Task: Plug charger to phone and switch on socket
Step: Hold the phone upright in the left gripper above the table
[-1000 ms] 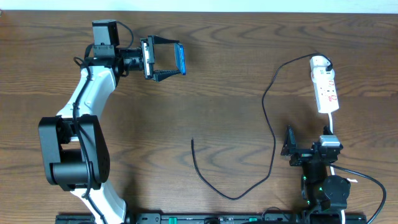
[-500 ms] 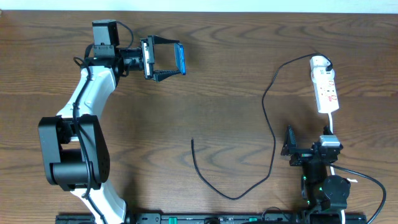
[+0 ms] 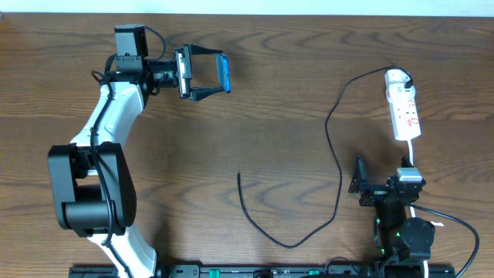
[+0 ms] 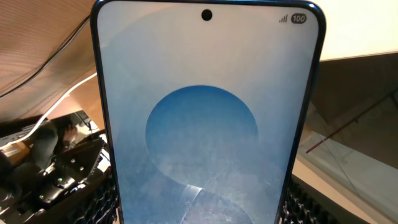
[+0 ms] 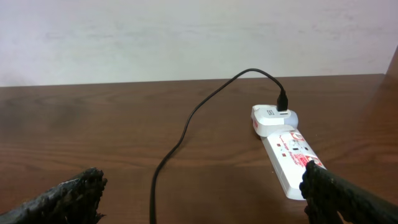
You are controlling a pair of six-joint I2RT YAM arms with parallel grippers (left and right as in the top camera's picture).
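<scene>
showing "100" top right: phone in left end effector

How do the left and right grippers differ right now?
The left gripper grips the phone by its long edges at the table's far left. The right gripper is empty, jaws wide, and faces the socket at the far right. Both have black fingers.

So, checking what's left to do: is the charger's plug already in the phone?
No, the charger's free plug lies on the table, well apart from the phone held in the left gripper.
</scene>
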